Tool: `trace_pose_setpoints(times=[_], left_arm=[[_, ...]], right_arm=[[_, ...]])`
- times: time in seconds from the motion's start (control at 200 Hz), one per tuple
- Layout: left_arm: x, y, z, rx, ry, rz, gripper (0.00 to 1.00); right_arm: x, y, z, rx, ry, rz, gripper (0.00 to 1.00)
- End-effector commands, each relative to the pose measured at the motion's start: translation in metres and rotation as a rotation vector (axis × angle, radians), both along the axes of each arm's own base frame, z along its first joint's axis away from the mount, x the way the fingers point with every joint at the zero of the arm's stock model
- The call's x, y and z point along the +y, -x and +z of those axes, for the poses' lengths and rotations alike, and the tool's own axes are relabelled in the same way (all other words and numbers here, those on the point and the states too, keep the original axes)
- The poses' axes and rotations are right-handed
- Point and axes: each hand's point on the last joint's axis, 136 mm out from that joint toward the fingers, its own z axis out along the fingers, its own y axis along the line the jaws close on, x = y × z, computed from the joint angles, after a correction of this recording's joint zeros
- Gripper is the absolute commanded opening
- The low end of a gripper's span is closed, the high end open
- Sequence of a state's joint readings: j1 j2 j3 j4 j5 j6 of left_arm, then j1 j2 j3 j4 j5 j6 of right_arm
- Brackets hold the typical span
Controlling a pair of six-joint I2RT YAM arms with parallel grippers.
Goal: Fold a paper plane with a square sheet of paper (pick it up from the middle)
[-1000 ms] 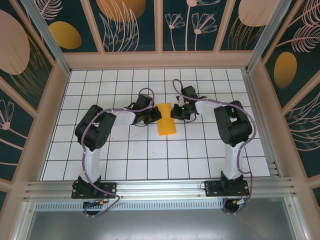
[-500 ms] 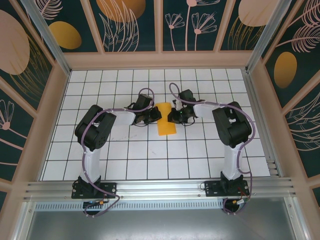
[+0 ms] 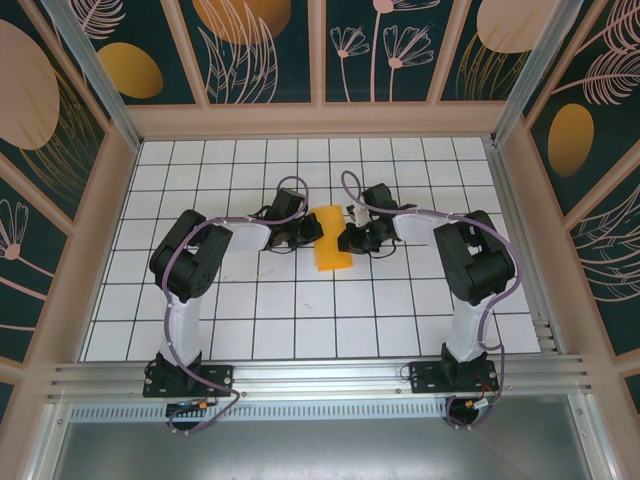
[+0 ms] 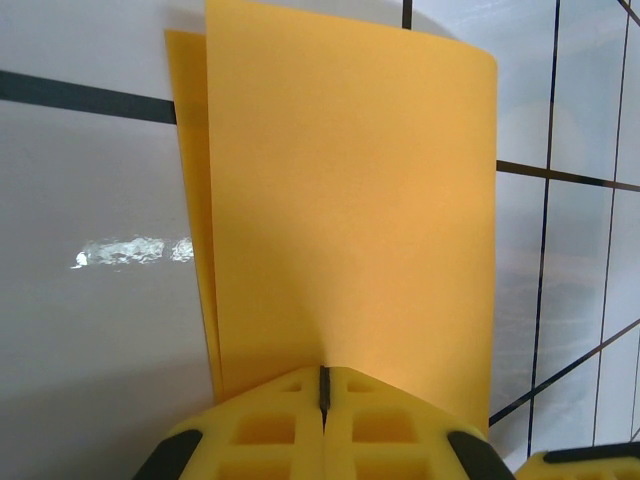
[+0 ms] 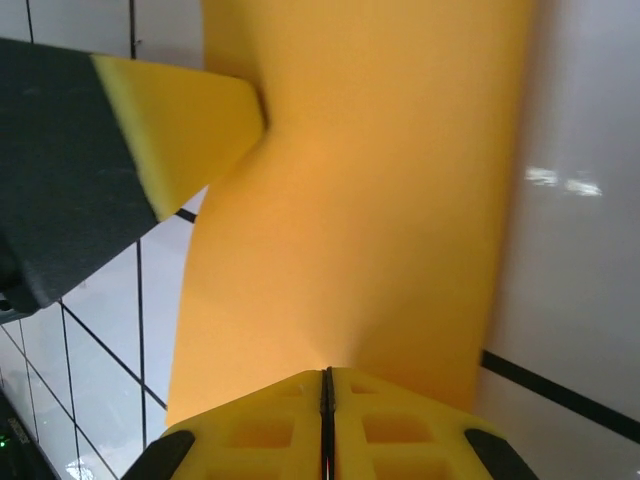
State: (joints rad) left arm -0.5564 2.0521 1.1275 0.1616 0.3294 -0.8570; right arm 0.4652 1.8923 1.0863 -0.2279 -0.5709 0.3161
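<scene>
Held from both sides, the square sheet of paper [image 3: 332,238] stands doubled over above the middle of the white gridded table [image 3: 300,320]; within the last second the right arm has swung its elbow outward and slid the right gripper [image 3: 348,238] a little nearer along the sheet's right edge, and the paper keeps nearly the same outline as a second ago; the left arm has hardly stirred; the right gripper's movement suggests the two halves are being drawn flat against each other, so the centre fold looks close to settled while the nose and wing folds are still to come. The left gripper [image 4: 322,400] is pinched tight on the middle of one long edge, its yellow pads meeting on the paper, with an under-layer peeping out along one side and a rounded fold on the other; the right gripper [image 5: 326,400] is likewise clamped on the opposite edge, and its camera catches the left arm's yellow finger [image 5: 190,120] touching the sheet's far side; whether the paper rests on the table or hangs just clear cannot be told.
</scene>
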Motion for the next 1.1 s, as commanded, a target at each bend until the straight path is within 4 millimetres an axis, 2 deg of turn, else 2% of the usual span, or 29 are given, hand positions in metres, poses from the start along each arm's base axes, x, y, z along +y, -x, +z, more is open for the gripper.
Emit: trace_pose_setpoints(times=[0.0, 0.15, 0.3, 0.405, 0.52, 0.655, 0.741, 0.811, 0.921, 1.096], left_arm=[[0.056, 0.058, -0.095, 0.254, -0.278, 0.035, 0.05], [0.056, 0.058, -0.095, 0.253, -0.279, 0.035, 0.05], [0.056, 0.058, -0.096, 0.253, -0.278, 0.036, 0.05], [0.056, 0.058, -0.096, 0.252, -0.278, 0.036, 0.05], [0.056, 0.057, -0.094, 0.247, -0.276, 0.037, 0.05], [0.054, 0.055, -0.091, 0.236, -0.27, 0.032, 0.05], [0.052, 0.052, -0.088, 0.226, -0.267, 0.026, 0.05], [0.05, 0.05, -0.085, 0.216, -0.264, 0.022, 0.05], [0.048, 0.047, -0.08, 0.204, -0.257, 0.013, 0.05], [0.044, 0.042, -0.072, 0.184, -0.244, 0.002, 0.05]], right_arm=[[0.004, 0.001, -0.008, 0.022, 0.002, 0.011, 0.1], [-0.006, 0.016, -0.017, 0.053, 0.026, 0.01, 0.1], [-0.021, 0.039, -0.025, 0.097, 0.054, 0.002, 0.1], [-0.031, 0.053, -0.024, 0.112, 0.06, -0.014, 0.1], [-0.039, 0.056, -0.017, 0.103, 0.053, -0.039, 0.1], [-0.034, 0.036, 0.01, 0.018, 0.011, -0.05, 0.1], [-0.026, 0.015, 0.03, -0.063, -0.021, -0.054, 0.1], [-0.021, -0.002, 0.037, -0.107, -0.025, -0.059, 0.1], [-0.014, -0.028, 0.036, -0.132, -0.014, -0.076, 0.1], [-0.004, -0.072, 0.018, -0.141, 0.049, -0.126, 0.09]])
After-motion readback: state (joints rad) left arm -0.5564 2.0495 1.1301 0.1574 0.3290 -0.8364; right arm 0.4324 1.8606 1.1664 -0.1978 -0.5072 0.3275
